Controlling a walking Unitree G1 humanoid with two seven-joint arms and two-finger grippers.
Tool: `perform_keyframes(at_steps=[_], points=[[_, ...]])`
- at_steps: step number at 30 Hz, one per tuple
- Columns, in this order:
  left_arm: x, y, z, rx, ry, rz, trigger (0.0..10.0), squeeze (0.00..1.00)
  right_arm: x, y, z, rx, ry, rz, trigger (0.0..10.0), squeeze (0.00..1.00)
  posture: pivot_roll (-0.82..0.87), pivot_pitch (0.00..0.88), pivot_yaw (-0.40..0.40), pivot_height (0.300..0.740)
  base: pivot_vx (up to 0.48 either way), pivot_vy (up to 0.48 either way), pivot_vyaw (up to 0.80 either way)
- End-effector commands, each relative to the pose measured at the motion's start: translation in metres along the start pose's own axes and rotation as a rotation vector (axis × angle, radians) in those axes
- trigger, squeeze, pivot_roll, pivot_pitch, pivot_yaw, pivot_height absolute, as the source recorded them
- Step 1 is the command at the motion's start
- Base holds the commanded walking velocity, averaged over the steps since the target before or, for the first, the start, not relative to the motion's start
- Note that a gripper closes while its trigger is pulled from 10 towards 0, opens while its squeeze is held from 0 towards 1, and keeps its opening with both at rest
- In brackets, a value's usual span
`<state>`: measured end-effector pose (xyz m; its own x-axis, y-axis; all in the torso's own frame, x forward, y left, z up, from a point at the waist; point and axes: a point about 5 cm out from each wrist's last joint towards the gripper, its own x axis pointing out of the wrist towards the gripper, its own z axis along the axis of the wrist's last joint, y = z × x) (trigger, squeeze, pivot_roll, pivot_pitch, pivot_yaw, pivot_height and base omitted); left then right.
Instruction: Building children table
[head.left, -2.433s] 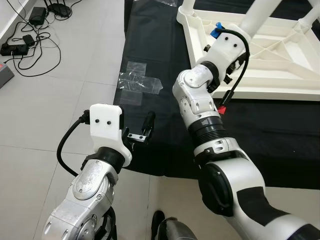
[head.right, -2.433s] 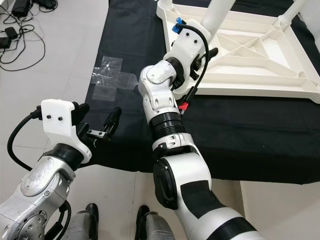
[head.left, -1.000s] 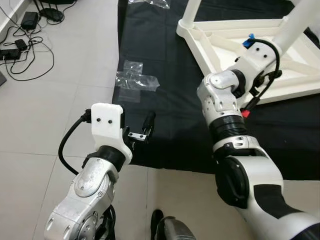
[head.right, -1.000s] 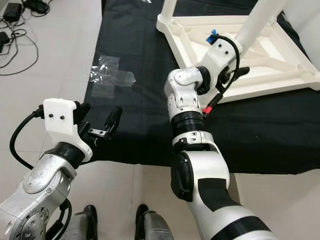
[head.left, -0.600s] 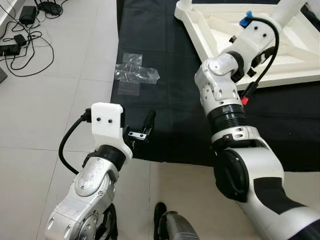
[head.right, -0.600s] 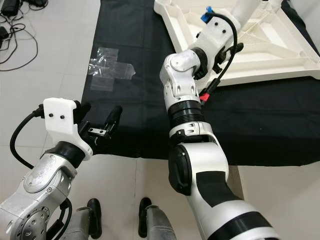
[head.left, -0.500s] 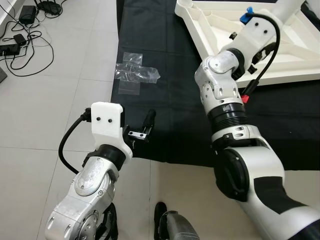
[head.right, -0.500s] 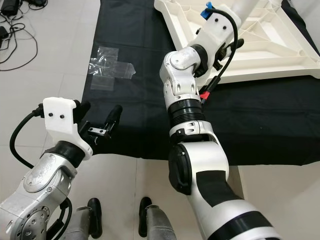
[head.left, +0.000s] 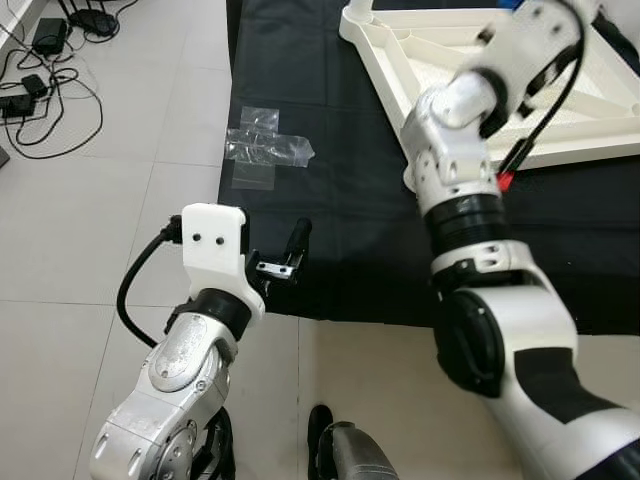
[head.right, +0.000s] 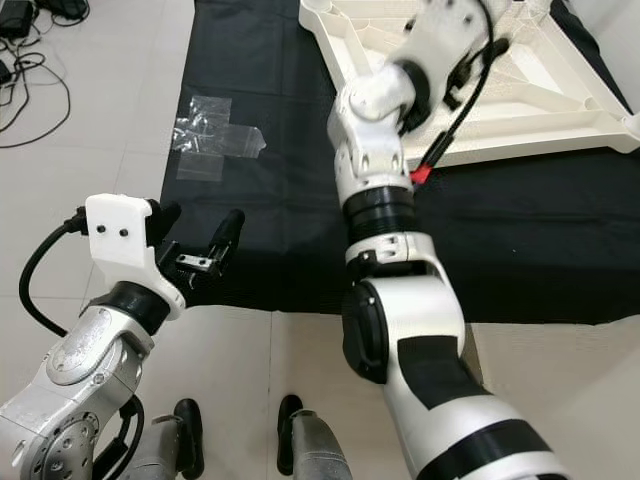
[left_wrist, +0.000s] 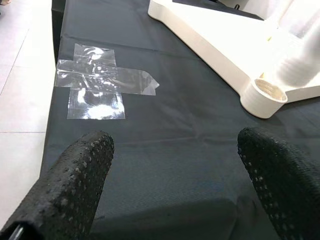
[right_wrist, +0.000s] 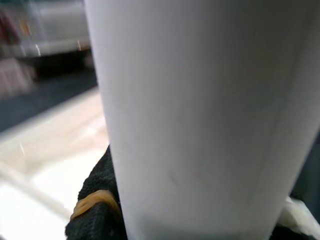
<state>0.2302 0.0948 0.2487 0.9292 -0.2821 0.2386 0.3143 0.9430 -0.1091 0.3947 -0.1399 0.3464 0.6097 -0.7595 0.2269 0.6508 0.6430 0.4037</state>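
Gripping the white leg (right_wrist: 200, 115), right end effector (right_wrist: 107, 212) sits at the upturned table (head.right: 560, 95) ahead-right; leg's long axis runs up from the frame. Left end effector (head.left: 283, 258) hangs wide open, empty, well apart over the black mat (head.left: 300, 90).

Pale grey floor tiles (head.left: 90, 200) lie under a black cloth (head.left: 320, 120), with clear plastic bags (head.left: 265, 150) on the cloth's near-left part and black cables and adapters (head.left: 40, 70) on the tiles well left of it.

Tabletop (head.left: 440, 60) lies on mat (head.left: 300, 120); plastic bags (head.left: 262, 152) to its left.
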Motion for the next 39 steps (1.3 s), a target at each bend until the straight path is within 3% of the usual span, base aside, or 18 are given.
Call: perform_keyframes(at_steps=[1, 4, 5, 6, 7, 8, 9, 10, 11, 12, 13, 14, 16, 23, 26, 31, 32, 39], points=[[-0.002, 0.000, -0.001, 0.004, 0.007, -0.002, 10.0, 0.00, 0.001, -0.005, -0.013, -0.018, 0.060, -0.017, 10.0, 0.00, 0.04, 0.367, -0.165, 0.740, 0.000, 0.000, 0.00], [-0.002, 0.000, -0.001, 0.004, 0.006, -0.002, 10.0, 0.00, 0.000, -0.005, -0.019, -0.041, 0.076, -0.002, 10.0, 0.00, 0.04, 0.367, -0.165, 0.740, 0.000, 0.000, 0.00], [-0.002, -0.001, -0.001, 0.003, 0.006, -0.002, 10.0, 0.00, -0.002, -0.004, -0.028, -0.057, 0.110, 0.040, 10.0, 0.00, 0.04, 0.369, -0.166, 0.740, 0.000, 0.000, 0.00], [-0.002, -0.001, -0.001, 0.003, 0.004, -0.003, 10.0, 0.00, -0.005, 0.002, -0.034, -0.028, 0.146, 0.168, 10.0, 0.00, 0.05, 0.369, -0.169, 0.740, 0.000, 0.000, 0.00], [-0.002, -0.001, -0.001, 0.003, 0.004, -0.003, 10.0, 0.00, -0.005, 0.002, -0.034, -0.028, 0.146, 0.168, 10.0, 0.00, 0.05, 0.369, -0.169, 0.740, 0.000, 0.000, 0.00], [-0.002, -0.002, 0.000, 0.002, 0.003, -0.002, 10.0, 0.00, -0.007, 0.008, -0.035, 0.026, 0.166, 0.285, 10.0, 0.00, 0.05, 0.367, -0.171, 0.740, 0.000, 0.000, 0.00], [-0.002, -0.002, 0.000, 0.002, 0.003, -0.002, 10.0, 0.00, -0.007, 0.008, -0.035, 0.026, 0.166, 0.285, 10.0, 0.00, 0.05, 0.367, -0.171, 0.740, 0.000, 0.000, 0.00], [-0.002, -0.001, 0.000, 0.002, 0.002, -0.001, 10.0, 0.00, -0.012, 0.019, -0.024, 0.127, 0.143, 0.473, 10.0, 0.00, 0.05, 0.367, -0.171, 0.740, 0.000, 0.000, 0.00], [-0.002, -0.001, 0.000, 0.001, 0.001, 0.001, 10.0, 0.00, -0.015, 0.025, -0.010, 0.181, 0.073, 0.580, 10.0, 0.00, 0.05, 0.365, -0.168, 0.740, 0.000, 0.000, 0.00], [-0.002, -0.001, 0.000, 0.001, 0.001, 0.001, 10.0, 0.00, -0.015, 0.025, -0.010, 0.181, 0.073, 0.580, 10.0, 0.00, 0.05, 0.365, -0.168, 0.740, 0.000, 0.000, 0.00], [-0.001, 0.001, -0.001, 0.003, 0.000, 0.004, 10.0, 0.00, -0.026, 0.037, 0.012, 0.403, 0.097, 0.797, 10.0, 0.00, 0.04, 0.354, -0.166, 0.740, 0.000, 0.000, 0.00], [0.001, 0.001, 0.000, 0.006, -0.004, 0.003, 10.0, 0.00, -0.031, 0.042, 0.017, 0.467, 0.132, 0.903, 10.0, 0.00, 0.04, 0.346, -0.166, 0.740, 0.000, 0.000, 0.00], [0.002, 0.002, 0.000, 0.009, -0.006, 0.002, 10.0, 0.00, -0.036, 0.045, 0.020, 0.506, 0.158, 0.978, 10.0, 0.00, 0.04, 0.343, -0.166, 0.740, 0.000, 0.000, 0.00], [0.012, 0.016, 0.006, 0.087, -0.016, -0.012, 10.0, 0.00, -0.035, 0.035, 0.015, 0.515, 0.208, 1.139, 10.0, 0.00, 0.04, 0.312, -0.157, 0.740, 0.000, 0.000, 0.00], [0.021, 0.026, 0.012, 0.153, -0.012, -0.021, 10.0, 0.00, -0.046, 0.033, 0.004, 0.506, 0.263, 1.250, 10.0, 0.00, 0.04, 0.298, -0.148, 0.740, 0.000, 0.000, 0.00], [0.029, 0.033, 0.020, 0.202, -0.022, -0.024, 10.0, 0.02, -0.057, 0.030, -0.007, 0.468, 0.279, 1.326, 10.0, 0.00, 0.05, 0.289, -0.141, 0.740, 0.000, 0.000, 0.00], [0.035, 0.037, 0.025, 0.204, -0.032, -0.033, 10.0, 1.00, -0.065, 0.027, -0.012, 0.456, 0.288, 1.371, 10.0, 0.00, 0.05, 0.282, -0.139, 0.740, 0.000, 0.000, 0.00], [0.056, 0.043, 0.024, 0.196, 0.004, -0.115, 10.0, 1.00, -0.093, 0.023, -0.018, 0.480, 0.361, 1.484, 10.0, 0.00, 0.05, 0.276, -0.134, 0.740, 0.000, 0.000, 0.00]])
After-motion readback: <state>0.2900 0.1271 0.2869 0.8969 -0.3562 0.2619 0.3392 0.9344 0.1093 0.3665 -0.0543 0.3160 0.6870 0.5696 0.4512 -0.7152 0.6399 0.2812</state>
